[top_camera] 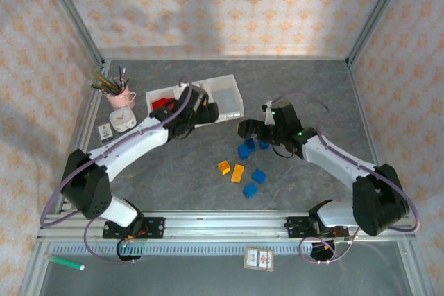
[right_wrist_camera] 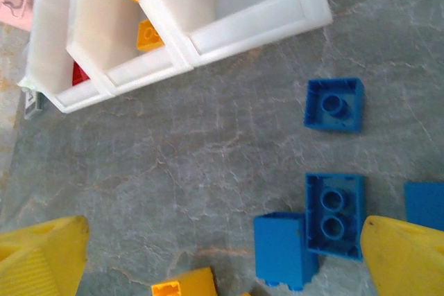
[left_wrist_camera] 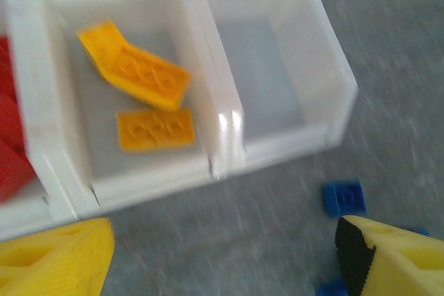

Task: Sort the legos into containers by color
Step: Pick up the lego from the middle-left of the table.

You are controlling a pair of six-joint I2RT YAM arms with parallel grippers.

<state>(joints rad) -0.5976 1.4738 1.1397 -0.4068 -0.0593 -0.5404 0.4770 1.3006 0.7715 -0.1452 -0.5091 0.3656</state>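
Observation:
The three joined white bins [top_camera: 229, 95] stand at the back of the table. Red legos [top_camera: 161, 103] lie in the left one. Two orange bricks [left_wrist_camera: 135, 67] lie in the middle bin [left_wrist_camera: 41, 46]; the right bin [left_wrist_camera: 326, 53] holds nothing. My left gripper [top_camera: 203, 111] hovers open just in front of the bins, nothing between its yellow fingers [left_wrist_camera: 55, 258]. My right gripper [top_camera: 248, 128] is open above loose blue bricks [right_wrist_camera: 335, 214], two [right_wrist_camera: 334, 104] upside down. More blue bricks [top_camera: 254, 181] and two orange ones [top_camera: 232, 170] lie mid-table.
A pink cup of pens [top_camera: 119, 93], a small white clock [top_camera: 123, 119] and a small card [top_camera: 105, 130] sit left of the bins. A green marker [top_camera: 66, 263] and a card [top_camera: 258, 258] lie beyond the front rail. Metal frame posts edge the table.

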